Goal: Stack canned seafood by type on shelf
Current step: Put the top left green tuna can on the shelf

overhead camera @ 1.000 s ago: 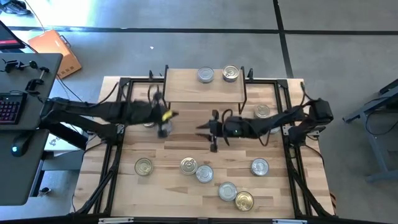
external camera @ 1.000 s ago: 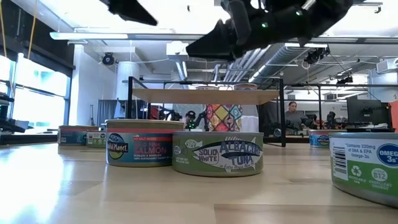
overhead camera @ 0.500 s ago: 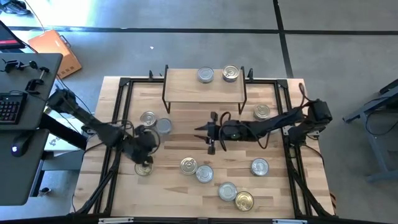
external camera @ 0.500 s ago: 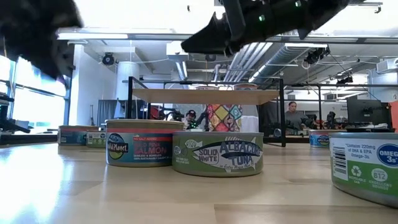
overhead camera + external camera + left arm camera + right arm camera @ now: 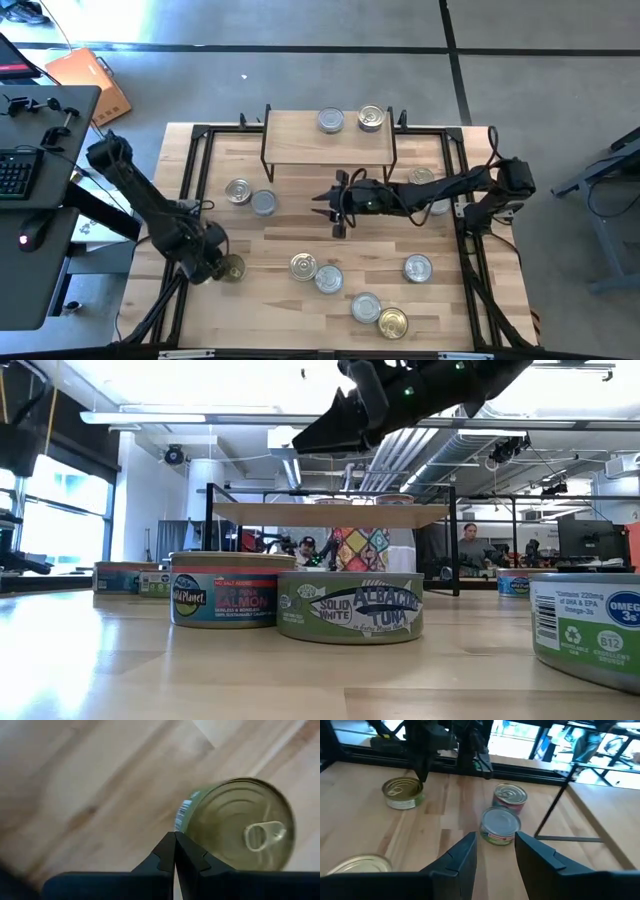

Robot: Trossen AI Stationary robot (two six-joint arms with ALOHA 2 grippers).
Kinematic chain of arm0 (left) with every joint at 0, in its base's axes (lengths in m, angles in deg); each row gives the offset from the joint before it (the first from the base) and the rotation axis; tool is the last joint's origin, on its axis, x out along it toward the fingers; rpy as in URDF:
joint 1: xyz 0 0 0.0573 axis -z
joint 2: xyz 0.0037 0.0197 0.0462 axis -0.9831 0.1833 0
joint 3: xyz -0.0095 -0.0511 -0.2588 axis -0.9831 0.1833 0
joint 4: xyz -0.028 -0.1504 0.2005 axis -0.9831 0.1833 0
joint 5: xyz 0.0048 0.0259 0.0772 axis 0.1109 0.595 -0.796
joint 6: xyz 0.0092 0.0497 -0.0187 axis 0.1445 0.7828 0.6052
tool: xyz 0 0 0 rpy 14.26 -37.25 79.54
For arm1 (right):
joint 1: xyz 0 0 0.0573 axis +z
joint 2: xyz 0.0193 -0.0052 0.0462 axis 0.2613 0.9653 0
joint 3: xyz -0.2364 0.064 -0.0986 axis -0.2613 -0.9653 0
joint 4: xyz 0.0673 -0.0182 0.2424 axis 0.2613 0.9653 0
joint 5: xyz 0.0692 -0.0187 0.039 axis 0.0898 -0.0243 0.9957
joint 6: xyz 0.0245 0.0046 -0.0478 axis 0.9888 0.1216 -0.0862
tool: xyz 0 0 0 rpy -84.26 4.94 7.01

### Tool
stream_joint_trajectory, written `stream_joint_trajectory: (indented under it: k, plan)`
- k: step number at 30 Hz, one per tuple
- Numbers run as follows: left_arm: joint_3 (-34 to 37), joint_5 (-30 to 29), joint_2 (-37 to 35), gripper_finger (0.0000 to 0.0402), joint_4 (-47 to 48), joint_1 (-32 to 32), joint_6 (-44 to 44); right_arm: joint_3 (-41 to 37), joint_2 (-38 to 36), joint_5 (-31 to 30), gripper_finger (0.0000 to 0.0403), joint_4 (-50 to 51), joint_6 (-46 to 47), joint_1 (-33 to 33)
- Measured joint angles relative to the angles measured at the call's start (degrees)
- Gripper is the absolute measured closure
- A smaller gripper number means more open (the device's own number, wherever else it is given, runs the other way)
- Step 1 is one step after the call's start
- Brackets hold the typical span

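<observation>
The shelf point(image 5: 328, 140) stands at the far edge of the table and serves here as the landmark. Farthest from it, along the near edge, lie several tins, among them a gold-lidded tin point(image 5: 392, 322) and a silver one point(image 5: 365, 307) touching each other. A little closer to the shelf, on the left side, the left gripper point(image 5: 212, 266) is low over the wood with its fingers point(image 5: 175, 852) pressed together and holding nothing; a gold tin point(image 5: 235, 825) lies just beside their tips, not between them. Closer again, in the middle of the table, the right gripper point(image 5: 337, 210) hovers above the board, its fingers point(image 5: 462, 855) parted and empty. They point to the left toward a pair of tins, the silver tin point(image 5: 500, 824) nearer and another tin point(image 5: 510, 796) just behind it. I judge the right arm is better placed for this pair. On the shelf itself two tins point(image 5: 331, 121) already stand side by side.
</observation>
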Motion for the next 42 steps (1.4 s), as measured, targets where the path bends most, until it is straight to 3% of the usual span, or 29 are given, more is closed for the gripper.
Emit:
stream_joint_trajectory:
  k: [4, 8, 10, 12, 17, 22, 25, 28, 31, 37, 42]
  plan:
    - [4.9, -7.4, 2.2, 0.0402, -15.6, -0.4, 3.3, 0.0, 0.0, 0.5, 0.0278, 1.6, -0.1, 0.0]
    - [9.1, -17.9, 6.7, 0.0402, -30.4, -6.3, 11.8, 0.0, 0.0, 0.6, 0.0278, 2.9, 0.1, 0.0]
    - [9.9, -19.3, 9.3, 0.0402, -38.6, -10.4, 20.3, 0.0, 0.0, 0.6, 0.0278, 3.1, 0.1, 0.0]
    - [9.5, -17.1, 10.9, 0.0402, -43.2, -13.4, 31.0, 0.0, 0.0, 0.6, 0.0279, 3.1, 0.2, 0.1]
    - [2.0, -13.8, 10.4, 0.0401, -36.7, -14.2, 45.5, 0.0, 0.0, 0.6, 0.0279, 3.2, 0.1, 0.1]
    - [-5.5, -7.5, 10.0, 0.0401, -27.7, -9.9, 44.1, 0.0, 0.0, 0.6, 0.0279, 3.2, -0.1, 0.0]
    - [-5.7, -0.2, 11.9, 0.0402, -28.2, -8.5, 41.9, 0.0, 0.0, 0.6, 0.0279, 3.2, 0.0, -0.3]
    - [-5.7, 1.0, 14.9, 0.0401, -27.2, -8.4, 39.4, 0.0, 0.0, 0.6, 0.0279, 3.2, -0.3, -0.3]
    - [-5.9, -1.9, 18.3, 0.0401, -27.7, -9.8, 41.1, 0.0, 0.0, 0.6, 0.0279, 3.2, -0.3, -0.4]
    - [-5.7, -18.8, 21.5, 0.0401, -30.5, -17.6, 50.2, -0.1, 0.0, 0.6, 0.0279, 3.6, -0.4, -0.4]
    - [-6.8, -21.2, 16.6, 0.0401, -29.3, -21.8, 58.2, -0.1, 0.0, 0.6, 0.0279, 5.3, 0.0, -0.4]
